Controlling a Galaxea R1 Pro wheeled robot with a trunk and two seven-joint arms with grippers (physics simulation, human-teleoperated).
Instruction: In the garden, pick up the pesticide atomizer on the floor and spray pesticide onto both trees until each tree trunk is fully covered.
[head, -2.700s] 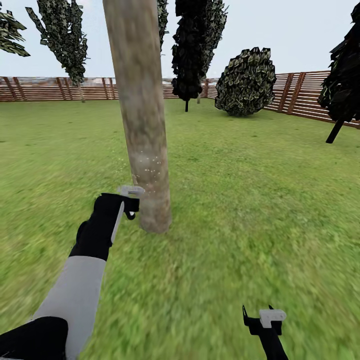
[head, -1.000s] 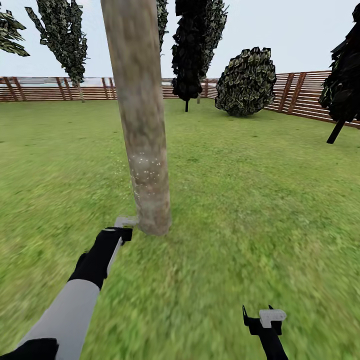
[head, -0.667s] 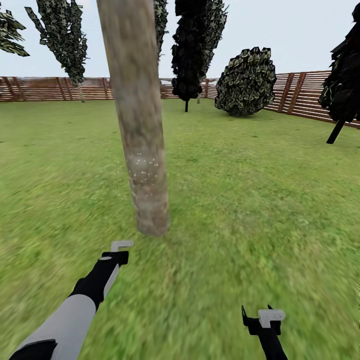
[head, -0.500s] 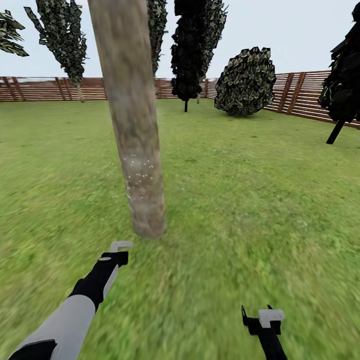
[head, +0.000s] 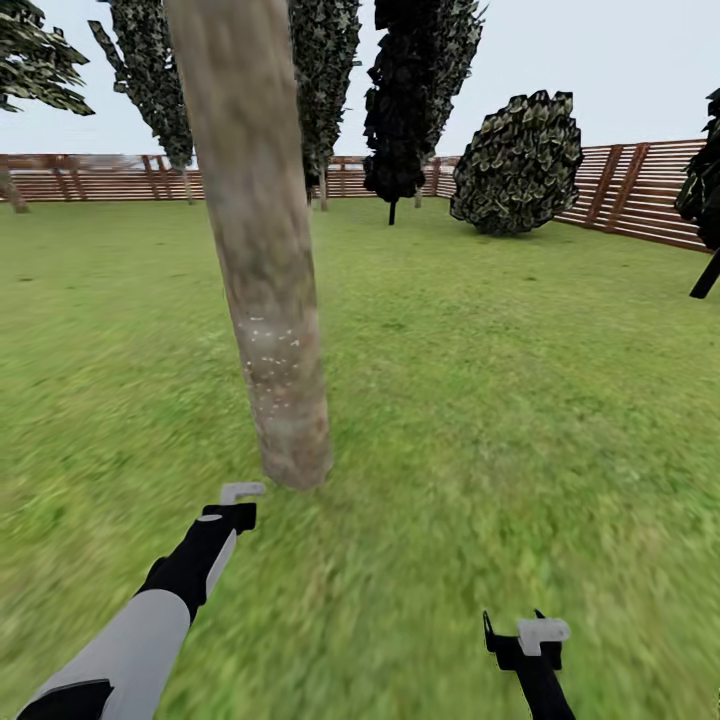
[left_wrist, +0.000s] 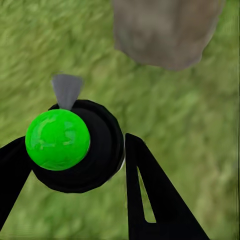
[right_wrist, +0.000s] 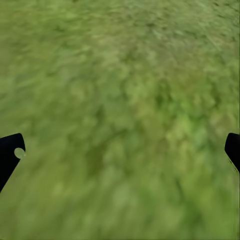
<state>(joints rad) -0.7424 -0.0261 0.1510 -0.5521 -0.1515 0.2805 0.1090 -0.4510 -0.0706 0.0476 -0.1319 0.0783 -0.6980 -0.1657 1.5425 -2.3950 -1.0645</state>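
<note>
While mottled bark (head: 265, 300) shows white specks (head: 268, 345), black claw (left_wrist: 75, 165) grips round atomizer (left_wrist: 75, 147).

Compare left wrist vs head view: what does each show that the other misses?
Left wrist: the atomizer with its green dot, held between the left gripper fingers. Head: white pesticide specks on the tree trunk, the fence, the right gripper. Both: the trunk base and the grass.
</note>
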